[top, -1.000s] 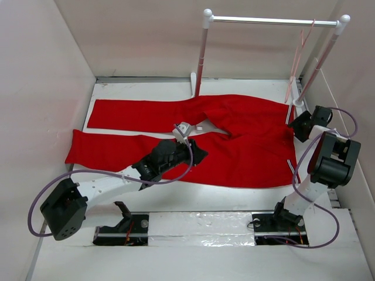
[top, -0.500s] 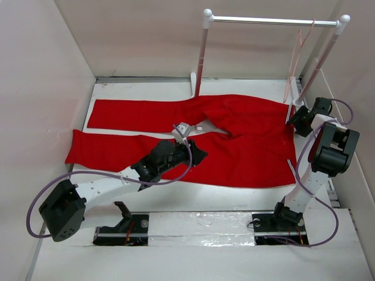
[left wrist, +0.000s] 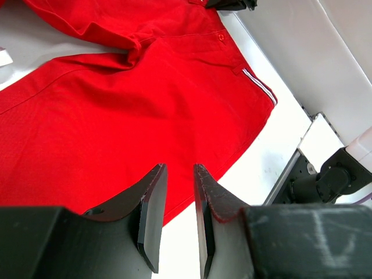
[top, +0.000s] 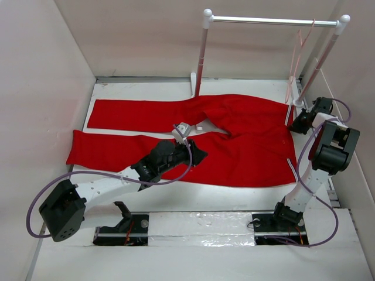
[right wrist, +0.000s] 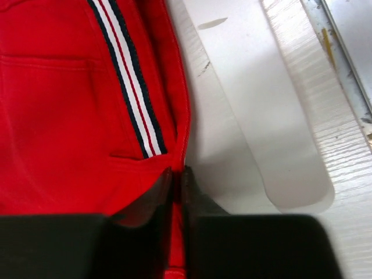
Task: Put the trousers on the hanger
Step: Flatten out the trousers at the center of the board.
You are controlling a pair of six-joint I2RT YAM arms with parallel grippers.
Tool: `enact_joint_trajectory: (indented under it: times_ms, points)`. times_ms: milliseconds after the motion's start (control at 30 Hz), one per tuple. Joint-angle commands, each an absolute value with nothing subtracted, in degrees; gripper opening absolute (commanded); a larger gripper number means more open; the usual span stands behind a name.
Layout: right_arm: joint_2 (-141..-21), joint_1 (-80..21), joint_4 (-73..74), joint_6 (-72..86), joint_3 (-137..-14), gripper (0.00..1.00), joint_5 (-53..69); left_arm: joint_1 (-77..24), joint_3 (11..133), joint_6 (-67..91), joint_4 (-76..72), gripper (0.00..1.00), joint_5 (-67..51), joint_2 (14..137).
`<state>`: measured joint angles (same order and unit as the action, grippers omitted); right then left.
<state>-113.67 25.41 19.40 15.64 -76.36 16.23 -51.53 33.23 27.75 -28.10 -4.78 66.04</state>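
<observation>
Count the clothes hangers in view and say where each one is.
1. The hanger hangs at the right end of the rack, just beyond the waist end of the trousers. No other hanger shows in any view, and nothing here looks able to hide one.

Matt, finely woven cloth on the bright red long-legged trousers (top: 246, 143), soft and slightly rumpled, with smoother ribbed tape for the white-and-dark striped trim (right wrist: 131, 87) along the waistband. Smooth white bench (top: 222, 196) with a dull sheen, streaky and grainy toward the right edge; polished silver metal bar (top: 272, 21) on glossy white posts (top: 202, 52), and thin pale pink wire hanger (top: 297, 58) of smooth coated look. Matt black plastic, faintly rough, on the fingers (left wrist: 151, 221) of the left claw (left wrist: 178, 174).
</observation>
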Motion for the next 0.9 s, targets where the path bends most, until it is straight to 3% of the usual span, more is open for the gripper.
enact_joint_trajectory:
  times_ms: [0,133,400,800,867]
  points:
    - [-111.1,25.5,15.8,16.3,-75.0,0.00,20.5,-51.4,32.7,28.1,-31.2,0.22,-5.3,65.3]
    - [-106.2,25.5,6.7,21.4,-70.5,0.00,21.4,-51.4,33.2,28.6,-30.4,0.22,-4.5,65.9]
    - [-104.0,25.5,2.4,22.9,-71.5,0.00,15.1,-50.8,33.3,29.8,-30.0,0.22,-1.8,68.1]
    - [-111.8,24.4,2.6,22.8,-83.0,0.00,14.2,-46.9,33.7,30.1,-29.9,0.23,-0.6,70.6]
    - [-112.4,23.8,3.3,23.2,-85.0,0.10,13.0,-46.9,34.1,30.0,-28.8,0.23,1.9,70.8]
